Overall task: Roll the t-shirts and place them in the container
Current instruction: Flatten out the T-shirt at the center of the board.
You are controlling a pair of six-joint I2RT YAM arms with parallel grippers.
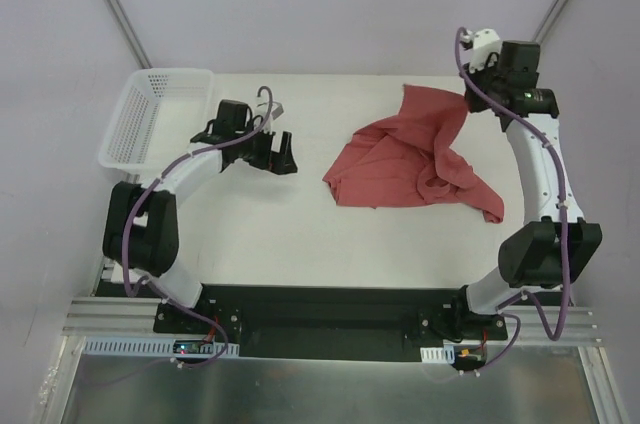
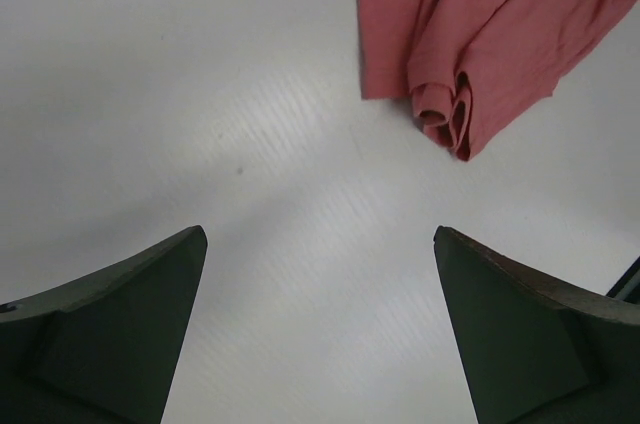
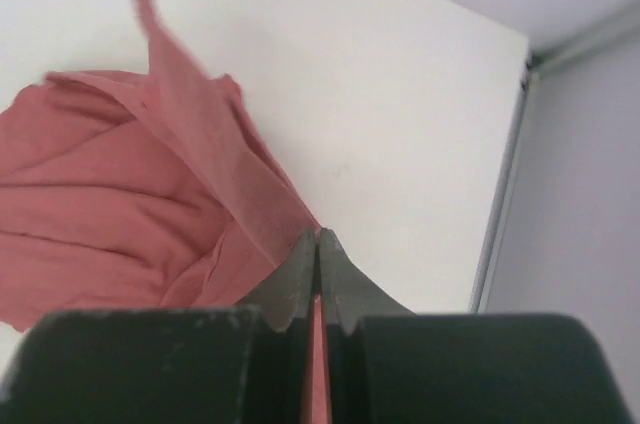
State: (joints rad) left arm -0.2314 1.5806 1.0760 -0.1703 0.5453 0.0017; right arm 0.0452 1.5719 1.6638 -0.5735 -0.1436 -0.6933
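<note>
While right end effector (image 3: 318, 239) grips, one t-shirt (image 1: 405, 159) drapes.

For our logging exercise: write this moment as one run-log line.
state: salmon-red t-shirt crumpled, not rolled | right gripper: shut on raised t-shirt edge | left gripper: open, above table, apart from t-shirt | white basket: far-left corner

The t-shirt (image 1: 410, 159) is plain salmon-red, crumpled in a loose, flattish heap right of the table's (image 1: 300, 234) middle. One edge is pulled up taut toward the far right, pinched in the right gripper (image 3: 318, 239). A folded-over opening, perhaps a sleeve, lies at its left end.
</note>
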